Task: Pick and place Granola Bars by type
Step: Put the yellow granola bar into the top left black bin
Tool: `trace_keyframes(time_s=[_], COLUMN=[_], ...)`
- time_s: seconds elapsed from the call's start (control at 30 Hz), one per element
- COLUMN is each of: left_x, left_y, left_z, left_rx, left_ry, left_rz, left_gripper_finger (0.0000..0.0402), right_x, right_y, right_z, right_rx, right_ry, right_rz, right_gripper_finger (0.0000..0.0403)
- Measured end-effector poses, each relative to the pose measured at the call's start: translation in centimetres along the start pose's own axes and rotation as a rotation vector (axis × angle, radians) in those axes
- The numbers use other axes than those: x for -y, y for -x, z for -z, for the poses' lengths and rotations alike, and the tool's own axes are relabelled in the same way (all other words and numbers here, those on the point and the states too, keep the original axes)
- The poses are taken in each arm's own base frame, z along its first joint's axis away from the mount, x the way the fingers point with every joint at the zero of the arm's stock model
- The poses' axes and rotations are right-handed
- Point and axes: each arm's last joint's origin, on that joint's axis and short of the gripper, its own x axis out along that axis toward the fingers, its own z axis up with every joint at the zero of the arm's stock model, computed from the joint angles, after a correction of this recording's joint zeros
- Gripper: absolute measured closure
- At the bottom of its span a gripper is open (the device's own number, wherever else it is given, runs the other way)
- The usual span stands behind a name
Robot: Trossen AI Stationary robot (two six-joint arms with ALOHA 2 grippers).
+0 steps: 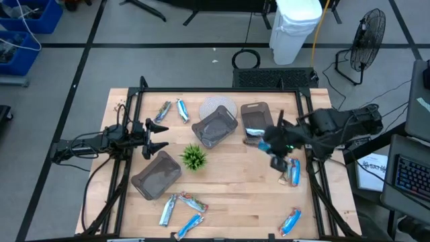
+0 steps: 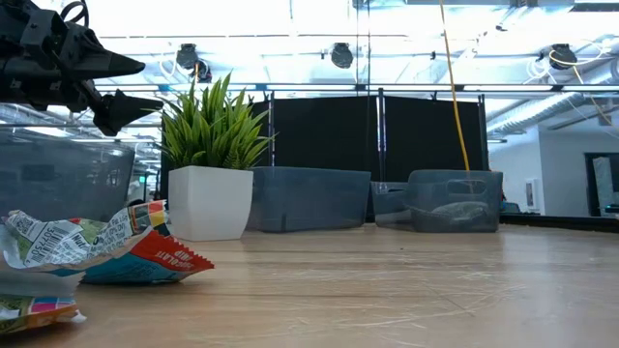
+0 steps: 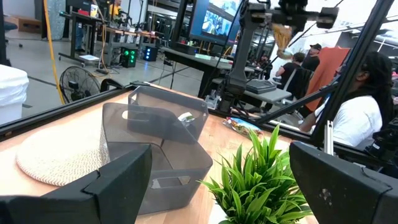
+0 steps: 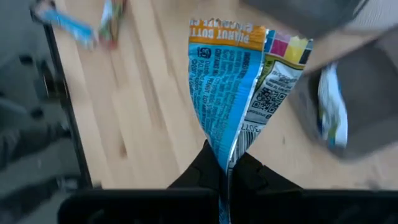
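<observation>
My right gripper [image 1: 271, 146] hovers over the table's right half, beside the far-right grey tray [image 1: 255, 121], and is shut on a blue and silver granola bar [image 4: 236, 81] with an orange band. That tray holds one bar [image 4: 329, 118]. My left gripper [image 1: 158, 138] waits open at the left side, above the near-left tray [image 1: 156, 176]. Its fingers frame the plant [image 3: 261, 180] in the left wrist view. Other bars lie flat on the table: two at the far left [image 1: 173, 110], several along the near edge [image 1: 181, 212] and two by the right rail [image 1: 292, 171]. My right gripper pinches the bar between its two fingers at one narrow end [image 4: 225, 155], where the wrapper is squeezed to a point. The fingers come from above, pointing down. The bar hangs below them, lifted clear of the table, and widens toward its free orange end [image 4: 227, 31].
A middle tray [image 1: 215, 128] stands partly on a round woven mat [image 1: 218, 106]. The small green plant [image 1: 193, 158] stands at the centre. Black frame rails [image 1: 310, 181] run along the table's sides. Bare wood lies between the plant and the right rail. People sit beyond the table.
</observation>
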Motion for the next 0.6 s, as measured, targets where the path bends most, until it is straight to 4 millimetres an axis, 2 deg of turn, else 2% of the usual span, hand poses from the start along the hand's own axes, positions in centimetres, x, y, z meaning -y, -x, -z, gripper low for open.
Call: trace_keyframes(time_s=[0.27,0.6], left_x=[0.0,0.0], left_y=[0.0,0.0], left_z=[0.0,0.0], left_rx=[-0.001,0.000], left_ry=[0.000,0.000], left_rz=[0.000,0.000], left_gripper_finger=[0.0023,0.0023], right_x=[2.8,8.4], right_y=[-3.4,-8.7], right_z=[-5.7,-11.7], right_rx=[0.115,0.225], right_ry=[-0.089,-0.258], right_rz=[-0.040,0.009], right_gripper_finger=[0.0403,0.0403])
